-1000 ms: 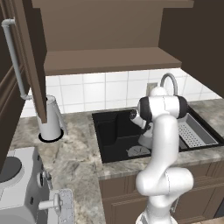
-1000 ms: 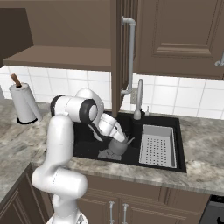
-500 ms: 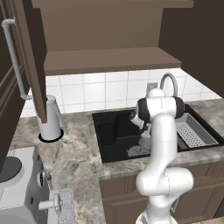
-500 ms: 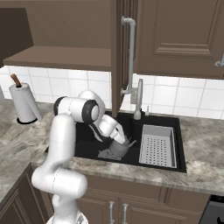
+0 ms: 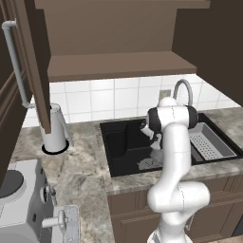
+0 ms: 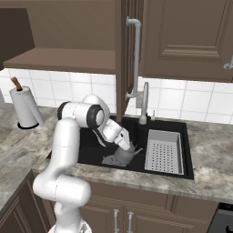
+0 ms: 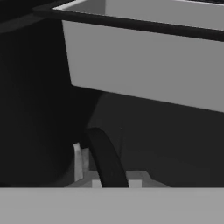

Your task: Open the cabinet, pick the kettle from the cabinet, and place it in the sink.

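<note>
The dark grey kettle (image 6: 119,157) is low inside the black sink (image 6: 89,146), with its thin spout pointing toward the tray. My gripper (image 6: 125,145) reaches down into the basin and is shut on the kettle's arched top handle (image 7: 105,161). From the left, the kettle (image 5: 148,163) shows below my hand, near the floor of the sink (image 5: 122,142). I cannot tell whether it touches the floor. The wall cabinet (image 5: 118,66) above stands open with a bare shelf; its door (image 6: 121,59) hangs out over the counter.
A grey perforated tray (image 6: 164,151) fills the sink's right part, close beside the kettle. The faucet (image 6: 144,103) rises behind the basin. A paper-towel roll (image 5: 55,129) stands on the counter to the left. A coffee machine is at the lower left.
My hand has sunk slightly deeper into the sink with the kettle still in its grip. Nothing else has moved.
</note>
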